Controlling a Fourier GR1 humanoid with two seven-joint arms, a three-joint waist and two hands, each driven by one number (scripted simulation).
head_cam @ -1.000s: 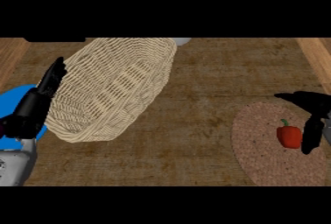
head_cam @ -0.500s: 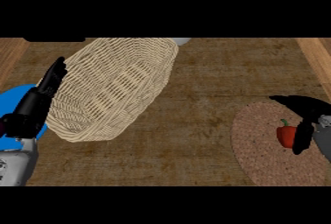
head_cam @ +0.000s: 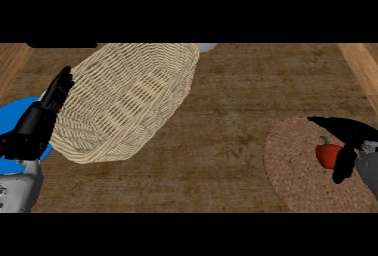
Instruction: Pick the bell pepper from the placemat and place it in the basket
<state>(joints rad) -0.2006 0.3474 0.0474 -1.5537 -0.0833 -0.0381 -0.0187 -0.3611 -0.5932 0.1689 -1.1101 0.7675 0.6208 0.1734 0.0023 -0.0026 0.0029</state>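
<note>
The pepper [head_cam: 328,155] is found on the placemat [head_cam: 294,167], on its right half, at the same spot as one second ago. It is set with its long axis running away from the robot. Its green stem points to the far side, and its red body lies nearer.

The right hand [head_cam: 353,131] is now lower and closer to the pepper than one second ago. A gap was then seen between a finger and the pepper's right side. That finger [head_cam: 343,168] is now laid against the right side. Another dark digit is arched across just beyond the stem. The hand is spread wide about the pepper and is not closed on it. The pepper's left side is left bare.

The placemat is laid flat on the tabletop [head_cam: 229,150] at the right and is cut off by the view's right edge.

The basket [head_cam: 129,102] is seen well apart from the pepper, at the left. It is tilted, and its open mouth is turned toward the view. Only its own weave is seen inside it. Its position is unchanged.

The left hand [head_cam: 33,132] is at rest by the left edge, with fingers straight and pointing up along the basket's left rim, as before. Behind it a blue plate [head_cam: 18,111] is partly covered.
</note>
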